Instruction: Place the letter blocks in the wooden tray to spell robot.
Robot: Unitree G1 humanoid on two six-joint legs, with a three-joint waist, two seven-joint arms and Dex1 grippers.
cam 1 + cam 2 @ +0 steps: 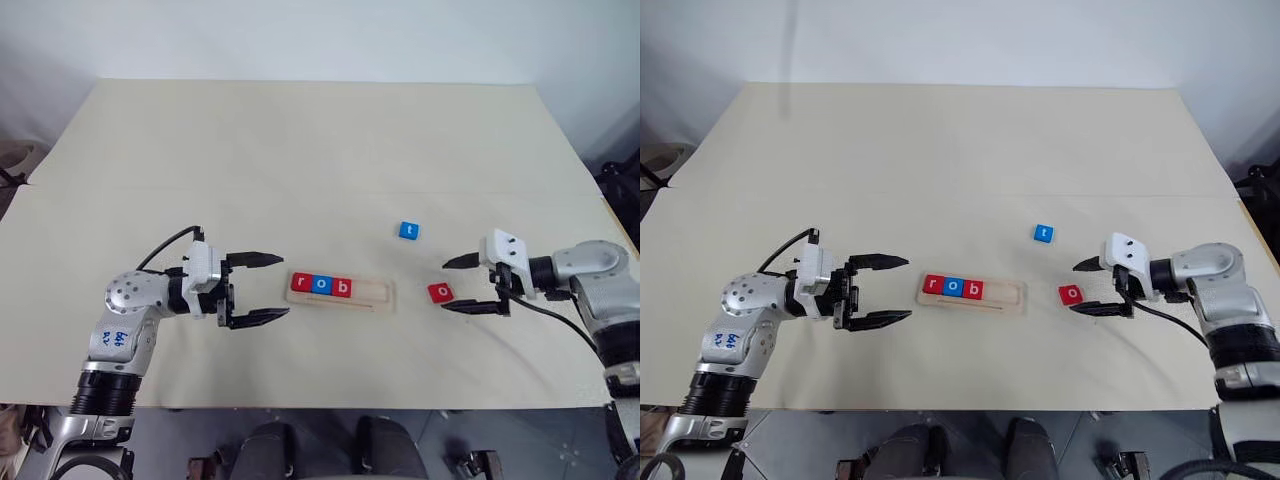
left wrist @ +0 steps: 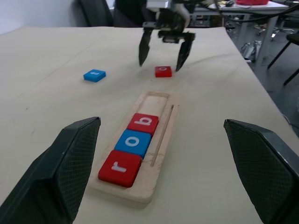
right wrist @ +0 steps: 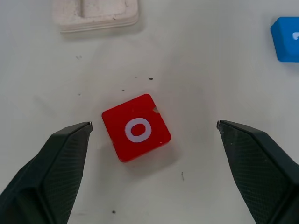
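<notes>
Black right pincer (image 1: 463, 284) spread wide, empty, straddling red rounded-square "o" block (image 1: 440, 293) flat on beige counter (image 1: 300, 150). Left pincer (image 1: 262, 289) also wide, empty, left of pale wooden tray (image 1: 385, 297) holding r, o, b. Fourth-letter pickup underway; needs lowering, closing. Five blocks: three red, two blue; blue "t" block (image 1: 408, 231) loose farther off.

Right gripper (image 1: 1088, 287) spread wide around the red o block (image 1: 1069, 295)

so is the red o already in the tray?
No, the red o lies on the table right of the tray, between the open fingers of the right hand.
</notes>
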